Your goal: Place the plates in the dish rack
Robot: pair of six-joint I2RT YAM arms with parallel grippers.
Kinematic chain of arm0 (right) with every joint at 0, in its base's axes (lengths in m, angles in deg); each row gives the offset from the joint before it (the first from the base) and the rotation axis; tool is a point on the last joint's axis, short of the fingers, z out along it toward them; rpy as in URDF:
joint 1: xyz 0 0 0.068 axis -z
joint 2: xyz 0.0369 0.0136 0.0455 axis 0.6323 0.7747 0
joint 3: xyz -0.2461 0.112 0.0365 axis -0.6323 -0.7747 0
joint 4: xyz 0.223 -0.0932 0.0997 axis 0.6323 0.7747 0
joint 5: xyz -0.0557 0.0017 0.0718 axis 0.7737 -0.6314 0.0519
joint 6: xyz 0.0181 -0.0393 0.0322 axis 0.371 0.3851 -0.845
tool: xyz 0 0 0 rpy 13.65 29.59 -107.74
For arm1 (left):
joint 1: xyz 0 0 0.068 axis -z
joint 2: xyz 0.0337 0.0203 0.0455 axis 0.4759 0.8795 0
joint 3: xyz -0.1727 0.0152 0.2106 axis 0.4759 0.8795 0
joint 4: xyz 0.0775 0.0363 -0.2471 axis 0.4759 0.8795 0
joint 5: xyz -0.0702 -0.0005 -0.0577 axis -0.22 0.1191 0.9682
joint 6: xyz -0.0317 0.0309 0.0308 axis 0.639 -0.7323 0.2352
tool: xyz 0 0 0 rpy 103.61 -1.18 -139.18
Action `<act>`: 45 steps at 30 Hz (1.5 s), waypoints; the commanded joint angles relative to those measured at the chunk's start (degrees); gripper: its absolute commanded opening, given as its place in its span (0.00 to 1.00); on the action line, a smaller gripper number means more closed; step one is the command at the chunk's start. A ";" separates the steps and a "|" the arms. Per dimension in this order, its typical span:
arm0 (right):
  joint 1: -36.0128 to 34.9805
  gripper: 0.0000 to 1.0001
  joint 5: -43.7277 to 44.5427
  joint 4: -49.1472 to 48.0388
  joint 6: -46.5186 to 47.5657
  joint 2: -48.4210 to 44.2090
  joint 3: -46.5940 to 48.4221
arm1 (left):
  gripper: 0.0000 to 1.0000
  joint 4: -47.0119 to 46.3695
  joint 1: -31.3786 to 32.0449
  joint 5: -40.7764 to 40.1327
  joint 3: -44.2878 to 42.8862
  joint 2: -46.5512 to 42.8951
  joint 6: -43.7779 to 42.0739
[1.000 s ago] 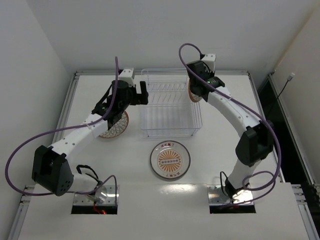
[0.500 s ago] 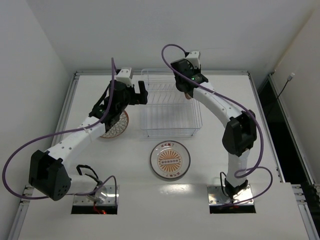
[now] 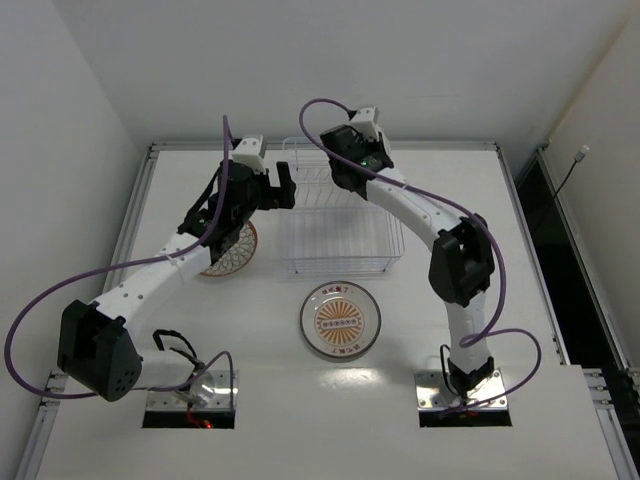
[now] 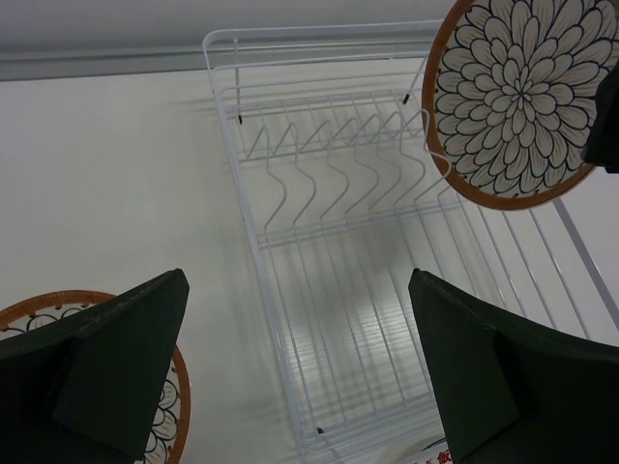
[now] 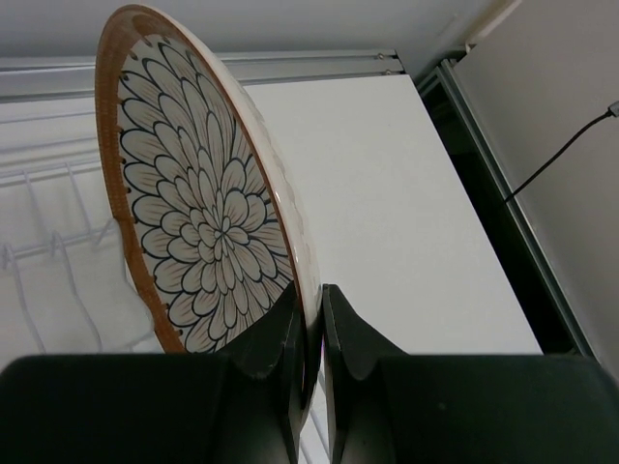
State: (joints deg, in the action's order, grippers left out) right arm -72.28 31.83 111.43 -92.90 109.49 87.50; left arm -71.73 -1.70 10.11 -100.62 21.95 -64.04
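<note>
Petal-patterned plate (image 5: 208, 232) hangs upright over the dish rack (image 4: 329, 164), pinched by right gripper (image 5: 311, 300); left gripper (image 4: 298, 290) spread wide.

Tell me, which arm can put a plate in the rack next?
Right: the right gripper is shut on a petal plate, held on edge above the dish rack. The left gripper is open and empty.

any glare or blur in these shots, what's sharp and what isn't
Top view: even light, with one glare patch on the table near its front edge. Left wrist view: rack sharp, left fingers dark and soft. Right wrist view: plate crisp, right fingers nearly black.
</note>
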 commanded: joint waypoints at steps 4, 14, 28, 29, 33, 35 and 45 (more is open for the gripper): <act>-2.36 0.00 6.54 -3.09 2.93 3.39 6.56 | 0.99 -2.18 0.44 0.53 -0.29 -1.48 -0.65; -7.01 0.02 12.69 -2.92 5.66 6.74 6.92 | 0.99 -2.18 0.44 0.53 -0.29 -1.48 -0.65; -7.55 0.09 0.67 3.15 -6.28 6.74 4.20 | 0.99 -2.18 0.44 0.00 -0.29 -1.48 -0.65; -7.02 0.09 -1.43 3.15 -6.99 6.13 3.58 | 0.99 -2.18 0.44 0.00 -0.29 -1.48 -0.65; -7.02 0.19 -4.26 4.47 -9.19 6.13 3.58 | 0.99 -2.18 0.44 0.00 -0.29 -1.48 -0.65; -7.02 0.30 -4.26 4.47 -9.19 6.13 3.58 | 0.99 -2.18 0.44 0.00 -0.29 -1.48 -0.65; -5.35 0.70 -5.40 4.91 -9.72 -1.15 3.05 | 0.99 -2.18 0.44 -0.52 -0.29 -2.01 -0.65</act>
State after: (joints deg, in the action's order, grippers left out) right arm -78.33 27.02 117.24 -101.12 115.90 90.58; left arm -71.73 -1.70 10.02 -100.62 21.95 -64.04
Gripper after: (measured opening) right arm 0.687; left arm 0.992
